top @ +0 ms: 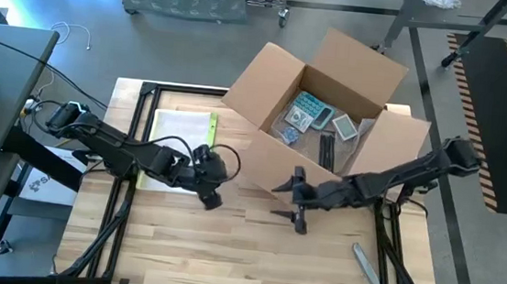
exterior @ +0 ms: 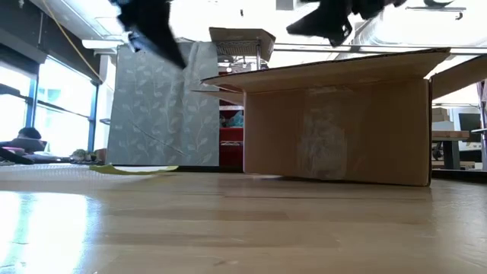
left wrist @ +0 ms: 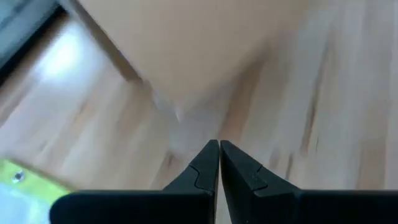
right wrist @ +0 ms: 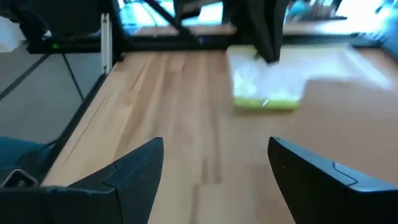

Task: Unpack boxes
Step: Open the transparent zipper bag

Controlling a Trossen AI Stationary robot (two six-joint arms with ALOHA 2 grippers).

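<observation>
The brown cardboard box (top: 326,98) stands open on its bottom at the table's far right, flaps spread. Inside lie teal packs (top: 307,112), dark pieces and clear film. In the low view its near wall (exterior: 335,125) faces me. My left gripper (top: 214,198) hangs shut above the table's middle, left of the box, with nothing between its fingers (left wrist: 219,152). My right gripper (top: 291,199) hovers open just in front of the box's near side, pointing toward the table's left; its fingers (right wrist: 214,168) hold nothing.
A flat clear sleeve with a yellow edge (top: 180,145) lies on the table's left part, behind my left gripper; it also shows in the right wrist view (right wrist: 267,87). A small grey strip (top: 365,265) lies near the front right. Bare wood stretches along the near edge.
</observation>
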